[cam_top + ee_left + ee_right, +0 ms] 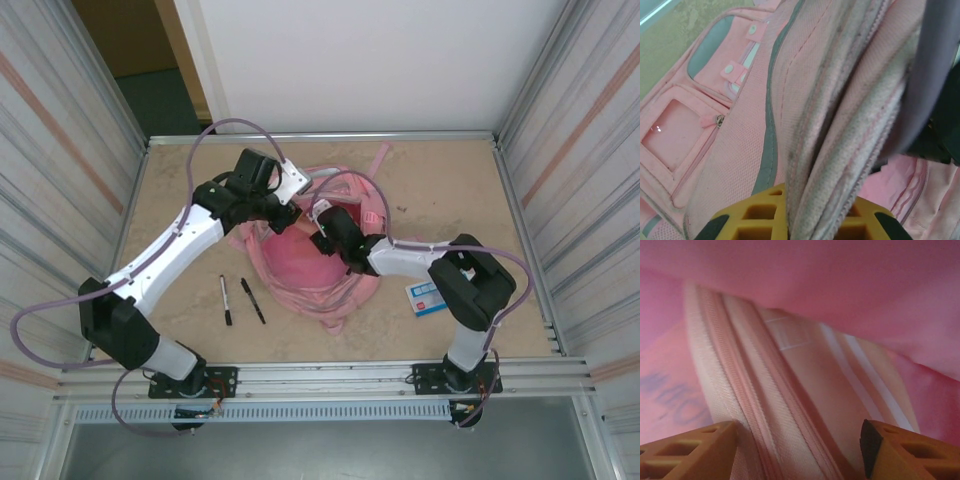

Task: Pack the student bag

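Beige speckled tabletop fenced by ribbed metal walls at the left and right edges of the overhead frame, with a plain white wall across the top.

Student bag at the middle of that frame: large, soft, pink, slumped and crumpled, mouth gaping toward the viewer, one strap trailing toward the upper right.

Left arm slanting up from the lower left corner to the bag's upper left edge. Left claw clamped together on a thick fold of the bag's pink and grey fabric, the fold pinched between its yellow fingers at the bottom of the left wrist frame. Front pockets and a small zip pull in the left half of that frame.

Right arm bending in from the lower right, wrist sunk into the bag's open mouth. Right claw with fingers spread apart, pink lining all round, above a zipped pink panel with pale stripes. Part of the bag or a separate case: cannot tell.

One black-capped white pen and one black pen on the tabletop, just left of the bag. Small blue-and-white card to the bag's right, near the right arm's elbow.
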Controlling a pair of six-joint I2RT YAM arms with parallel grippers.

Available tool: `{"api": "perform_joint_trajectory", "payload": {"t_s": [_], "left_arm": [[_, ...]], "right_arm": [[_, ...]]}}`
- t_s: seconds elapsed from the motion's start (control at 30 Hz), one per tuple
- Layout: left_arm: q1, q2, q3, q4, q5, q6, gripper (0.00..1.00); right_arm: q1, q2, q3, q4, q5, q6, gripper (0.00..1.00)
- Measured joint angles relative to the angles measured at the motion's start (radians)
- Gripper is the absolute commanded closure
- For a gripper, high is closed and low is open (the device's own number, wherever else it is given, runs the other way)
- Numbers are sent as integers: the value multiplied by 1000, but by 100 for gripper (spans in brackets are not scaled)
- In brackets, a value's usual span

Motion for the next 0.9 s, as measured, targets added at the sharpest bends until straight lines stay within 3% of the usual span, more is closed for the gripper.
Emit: {"api": "perform_joint_trajectory", "payload": {"t_s": [0.13, 0.43, 0.53, 0.6, 0.67, 0.73, 0.9], "left_arm": [[5, -6, -13, 13, 6, -1, 100], [13, -58, -90, 72, 12, -64, 100], [13, -77, -111, 79, 14, -76, 100], [13, -77, -112, 76, 17, -84, 100], [13, -77, -112, 74, 25, -89, 100], [15, -77, -112, 74, 34, -93, 100], [18, -77, -112, 71, 82, -116, 100]], "right_arm": [[-4, -7, 3, -16, -27, 80, 33], [-10, -248, -38, -237, -332, 336, 36], [19, -304, -95, -276, -379, 400, 38], [50, -309, -126, -281, -391, 454, 43], [74, -307, -161, -278, -394, 528, 57], [74, -296, -183, -266, -373, 592, 65], [16, -195, -185, -163, -298, 637, 74]]}}
